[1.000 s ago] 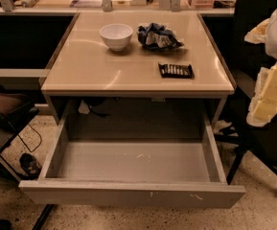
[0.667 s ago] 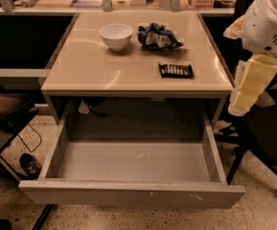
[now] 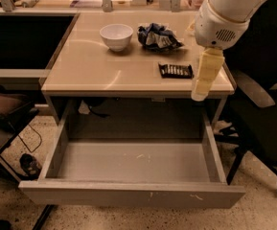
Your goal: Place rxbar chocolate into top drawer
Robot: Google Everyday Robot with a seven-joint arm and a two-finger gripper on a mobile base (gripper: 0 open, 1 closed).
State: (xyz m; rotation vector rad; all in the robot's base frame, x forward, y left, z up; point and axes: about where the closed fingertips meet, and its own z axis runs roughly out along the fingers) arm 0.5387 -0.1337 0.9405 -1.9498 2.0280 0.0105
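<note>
Though beside rxbar chocolate [image 3: 176, 70], tool [image 3: 199, 92] (apart)

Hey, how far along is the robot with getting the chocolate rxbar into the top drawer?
Done: the top drawer stands pulled open, and its floor looks bare. In hand: the approach; the gripper hangs at the table's front corner, beside the rxbar chocolate, which lies flat on top, not gripped. Left: grasp the bar, lift it and set it in the drawer.

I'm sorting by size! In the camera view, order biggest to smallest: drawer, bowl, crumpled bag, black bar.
1. top drawer
2. crumpled bag and bowl, about alike
3. rxbar chocolate
The tool hangs just right of the bar.
</note>
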